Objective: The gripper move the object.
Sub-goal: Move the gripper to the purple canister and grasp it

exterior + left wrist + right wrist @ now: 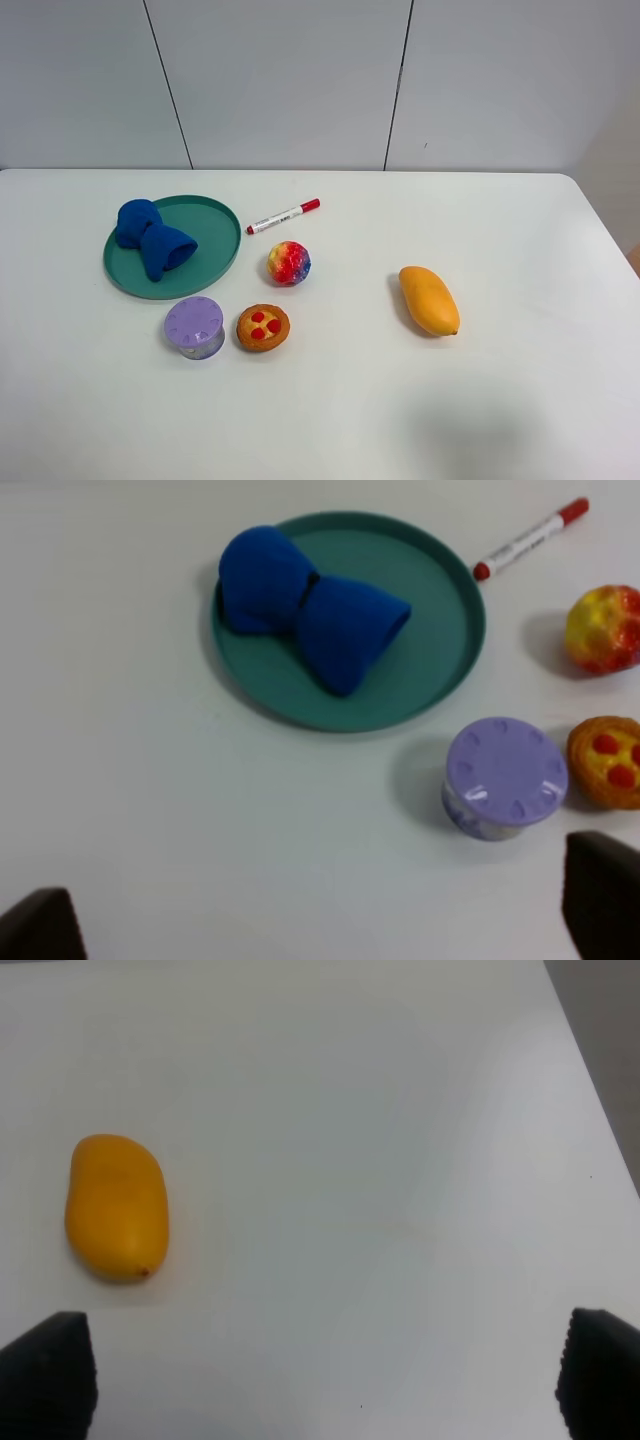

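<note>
The lavender jar (pixel 195 327) with a round dimpled lid stands upright on the white table, just in front of the green plate and left of the orange-red tart (pixel 263 327). It also shows in the left wrist view (pixel 504 777). Neither arm shows in the high view. In the left wrist view my left gripper (pixel 320 925) is open and empty, its black fingertips (pixel 600 895) wide apart, the jar lying off to one side near one fingertip. My right gripper (pixel 320 1385) is open and empty, far from the jar.
A green plate (pixel 215 215) holds a blue bow-shaped toy (pixel 153 238). A red-capped marker (pixel 284 216) lies behind a rainbow ball (pixel 289 263). A mango (pixel 429 299) lies right of the middle. The table's right edge (pixel 605 225) is in view.
</note>
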Available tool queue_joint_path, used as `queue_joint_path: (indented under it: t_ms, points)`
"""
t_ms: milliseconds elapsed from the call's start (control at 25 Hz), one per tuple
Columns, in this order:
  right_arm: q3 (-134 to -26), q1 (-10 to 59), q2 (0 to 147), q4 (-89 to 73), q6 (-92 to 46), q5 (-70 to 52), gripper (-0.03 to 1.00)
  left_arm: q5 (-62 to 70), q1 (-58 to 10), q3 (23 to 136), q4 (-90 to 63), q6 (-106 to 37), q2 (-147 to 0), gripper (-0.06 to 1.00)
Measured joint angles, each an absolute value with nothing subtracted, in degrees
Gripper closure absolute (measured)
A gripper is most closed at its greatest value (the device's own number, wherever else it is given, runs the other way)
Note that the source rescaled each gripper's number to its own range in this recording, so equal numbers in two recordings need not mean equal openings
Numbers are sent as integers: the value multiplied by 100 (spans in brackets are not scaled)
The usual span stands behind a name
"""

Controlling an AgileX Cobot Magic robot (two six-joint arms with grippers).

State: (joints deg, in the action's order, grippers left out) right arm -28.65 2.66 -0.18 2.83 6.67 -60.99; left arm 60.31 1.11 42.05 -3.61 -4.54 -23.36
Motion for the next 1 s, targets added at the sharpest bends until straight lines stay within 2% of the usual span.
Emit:
queue_joint_path:
  t_ms: [360, 680, 800, 1000]
  points:
    - [-2865, 266, -18, 283, 667, -6099, -3, 6032, 111, 5791, -1538, -2043, -5452, -6]
    - [-2865, 266, -18, 283, 667, -6099, -3, 5617, 57, 6254, -2314, -2972, -7130, -6]
    - [-2865, 266, -18, 283, 667, -6099, -3, 5261, -268, 6256, -2229, -2994, -7506, -6]
    - [-2865, 266, -18, 283, 667, -6099, -3, 4640, -1212, 6278, -1871, -2760, -8027, -6]
